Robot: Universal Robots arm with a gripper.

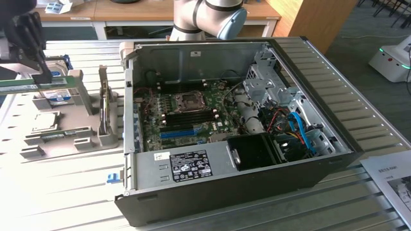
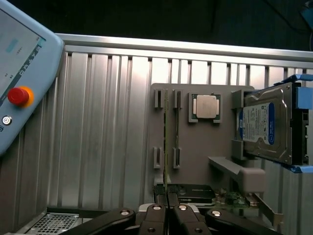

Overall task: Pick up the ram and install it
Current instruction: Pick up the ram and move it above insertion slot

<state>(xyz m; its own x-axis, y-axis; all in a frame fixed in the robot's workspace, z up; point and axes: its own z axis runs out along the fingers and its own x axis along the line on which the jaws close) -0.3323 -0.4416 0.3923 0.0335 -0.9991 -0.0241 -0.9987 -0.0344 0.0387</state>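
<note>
Jaws clamped on ram (image 2: 166, 147) | edge-on, held clear above tray (image 2: 195, 147)

The ram (image 2: 166, 147) shows edge-on; label and chips cannot be told. The gripper (image 2: 167, 198) covers its near end. Picture edges cut off the pendant (image 2: 19, 73) and the drive (image 2: 269, 127). The exterior view's top edge cuts off the arm (image 1: 205, 17).

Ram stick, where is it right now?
The ram is pinched in the claw at the exterior view's far left, above the grey parts tray and next to the hard drive, outside the computer case.
</note>
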